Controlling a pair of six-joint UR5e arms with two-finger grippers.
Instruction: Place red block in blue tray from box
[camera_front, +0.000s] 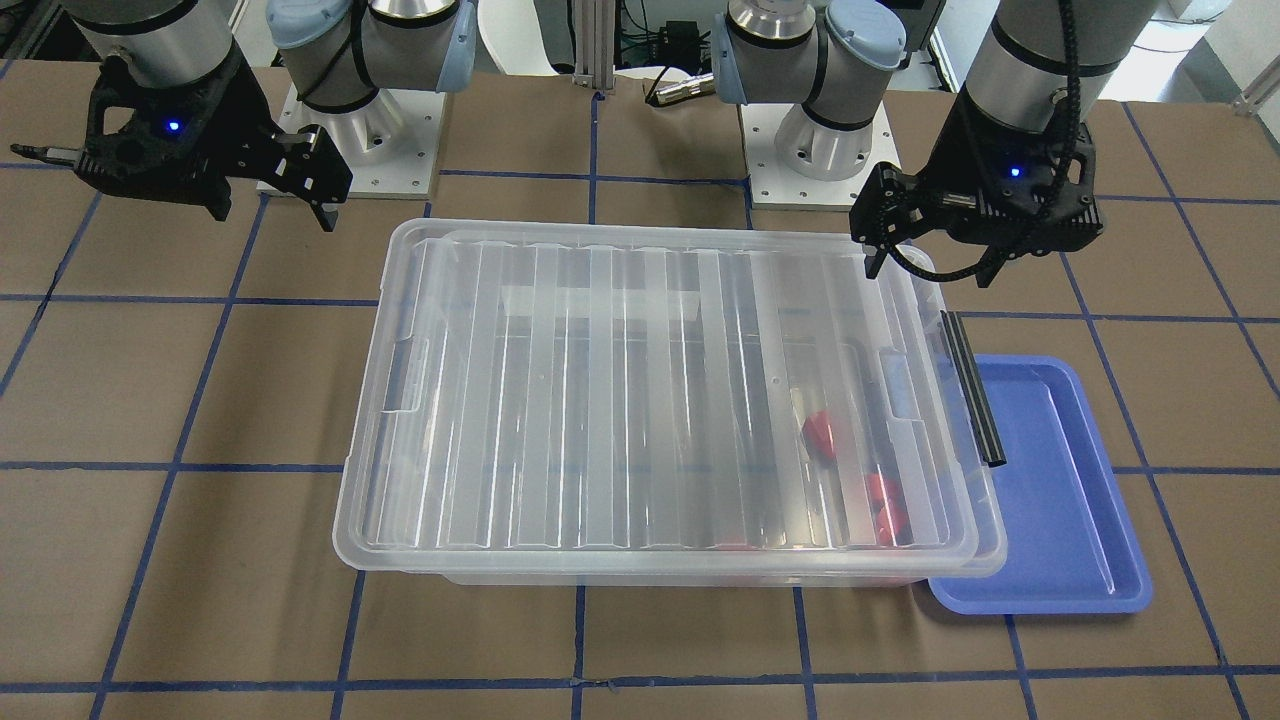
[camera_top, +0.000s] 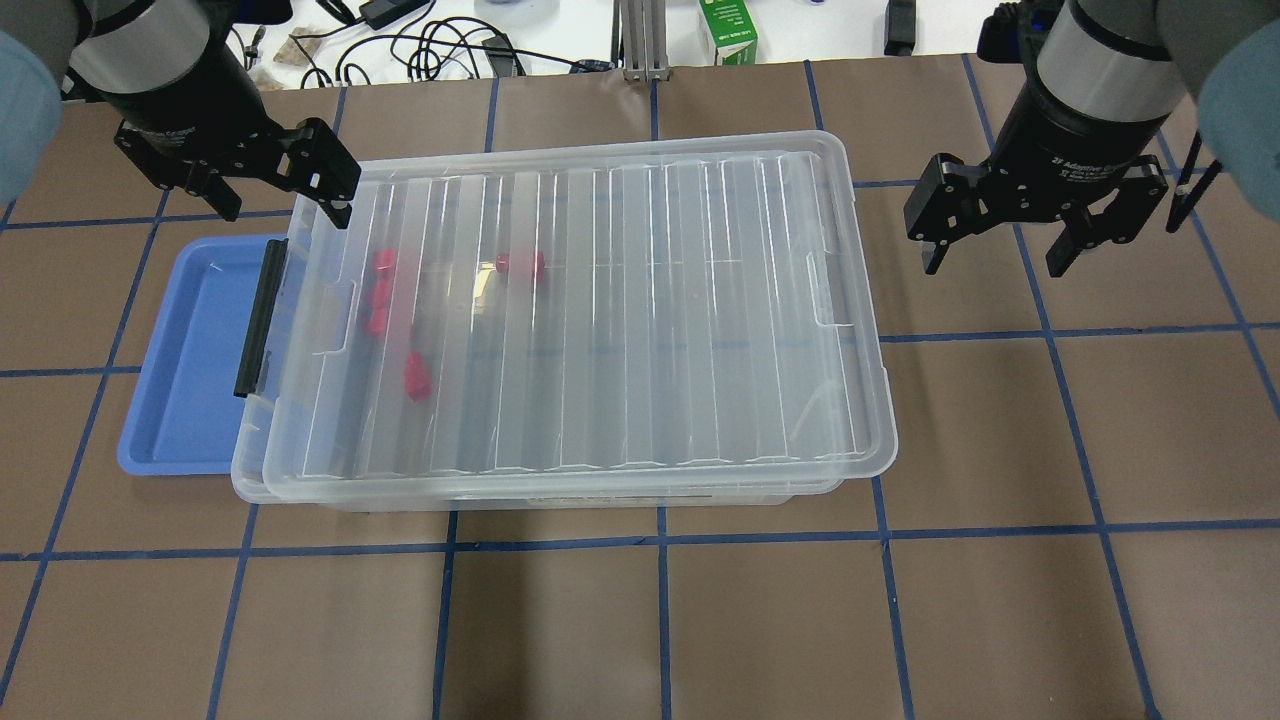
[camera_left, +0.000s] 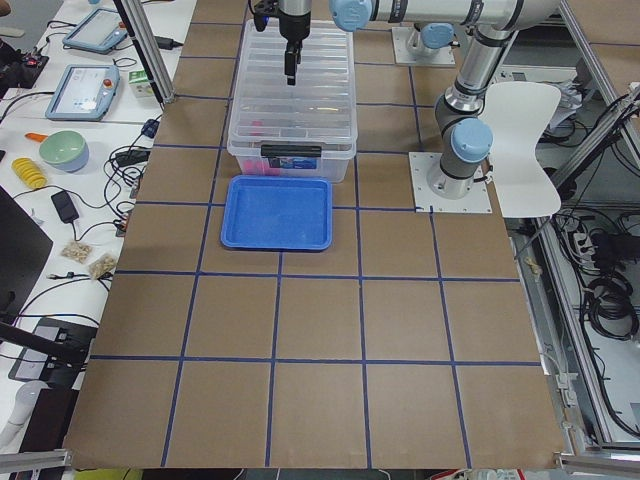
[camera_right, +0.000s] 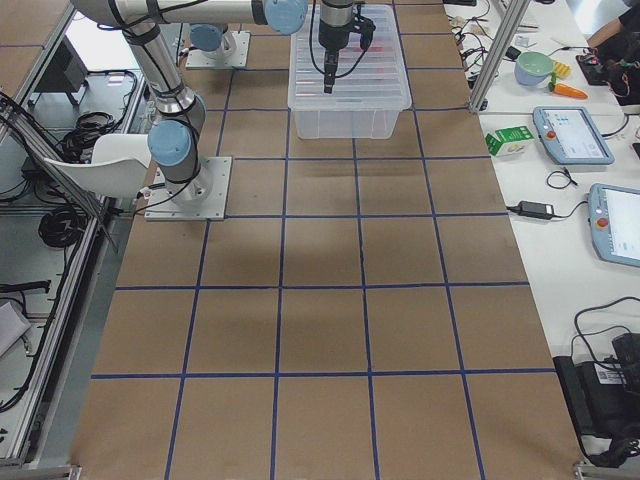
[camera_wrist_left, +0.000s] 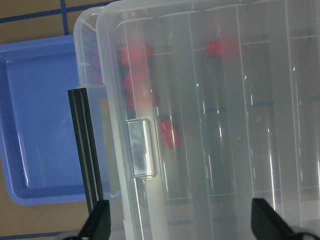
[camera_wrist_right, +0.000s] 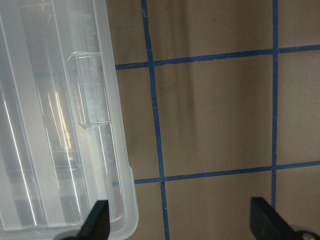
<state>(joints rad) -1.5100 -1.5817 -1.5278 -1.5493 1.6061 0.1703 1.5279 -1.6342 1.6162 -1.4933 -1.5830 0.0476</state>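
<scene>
The box (camera_top: 620, 330) is a clear bin in the middle of the table with its ribbed lid on, slightly askew. Several red blocks (camera_top: 415, 376) lie inside near its left end and show through the lid; they also show in the left wrist view (camera_wrist_left: 170, 134) and the front view (camera_front: 820, 433). The blue tray (camera_top: 185, 370) lies empty at the box's left end, partly under the black bar (camera_top: 258, 315). My left gripper (camera_top: 282, 205) is open and empty, above the box's far-left corner. My right gripper (camera_top: 995, 262) is open and empty, over bare table to the right of the box.
The table is brown board with blue tape lines (camera_top: 660, 540). Cables and a green carton (camera_top: 728, 30) lie beyond the far edge. The arm bases (camera_front: 350, 130) stand on the box's near side. The box's right lid handle (camera_wrist_right: 90, 90) shows in the right wrist view.
</scene>
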